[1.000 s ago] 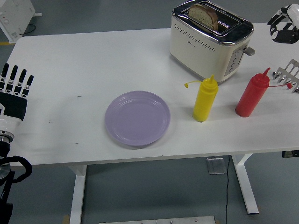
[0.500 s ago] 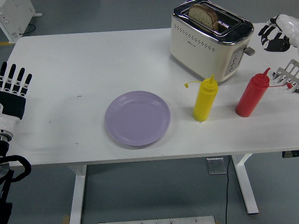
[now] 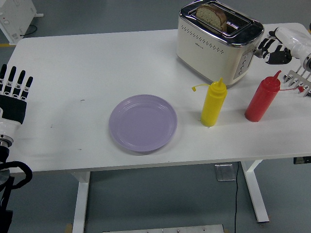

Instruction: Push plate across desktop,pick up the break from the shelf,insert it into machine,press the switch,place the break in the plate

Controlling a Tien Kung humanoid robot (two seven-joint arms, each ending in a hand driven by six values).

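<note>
A cream and chrome toaster [image 3: 218, 41] stands at the back right of the white table [image 3: 87, 63]. A slice of bread [image 3: 211, 15] sticks up out of its slot. My right hand [image 3: 273, 49] is just right of the toaster, close to the lever on its end, with fingers curled and nothing in them. A lilac plate [image 3: 143, 123] lies bare near the table's front middle. My left hand [image 3: 14, 90] rests at the left edge, fingers straight and spread.
A yellow squeeze bottle [image 3: 213, 103] and a red squeeze bottle [image 3: 263, 98] stand in front of the toaster. A metal wire rack [image 3: 300, 78] sits at the right edge, below my right forearm.
My right hand has come down and leftward from the top right corner to the toaster's lever end. The left hand, plate and bread are unmoved.
</note>
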